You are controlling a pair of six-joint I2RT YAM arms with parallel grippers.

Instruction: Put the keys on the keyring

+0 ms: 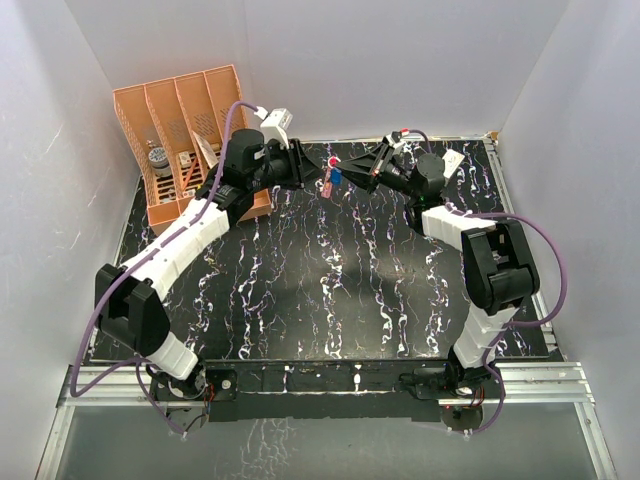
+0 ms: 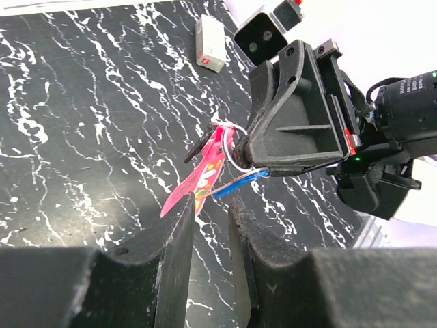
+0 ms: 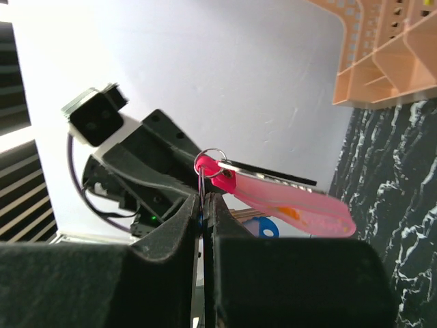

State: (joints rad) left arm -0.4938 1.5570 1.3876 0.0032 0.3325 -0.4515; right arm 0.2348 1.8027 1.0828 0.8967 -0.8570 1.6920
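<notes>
**While your right tool (image 3: 205, 199) pinches the keyring (image 3: 293, 201), the left tool (image 2: 212, 208) stands just beside it**

Where the two arms meet over the far part of the bench (image 1: 330, 300), the top view gives you only a small pink-and-blue spot between the tool tips, held clear of the surface. That spot is the keyring and the blue key (image 1: 335, 176). This view also places the orange file rack (image 1: 180, 110) at the far left corner, behind the left arm.

The left wrist view shows what the top view cannot. The right tool's tips are closed on a thin metal ring, and the pink strap hangs from that ring, down and to the left. The blue key shows edge-on below the strap. A dark piece (image 2: 196, 152) sits beside the ring, and you cannot tell whether it is the second key. Your left tool's own fingers (image 2: 179, 260) stand slightly apart, with the bench showing through the narrow gap and nothing between them. The strap's free end and the key's tip are just above those fingertips. This view also shows a small white box (image 2: 210, 44) lying on the bench beyond.

The right wrist view settles the grip: its fingers are pressed together on the ring's wire. The strap runs off to the right, with the blue key's round head and its hole below it. Whether that key is threaded on the ring you cannot tell.
</notes>
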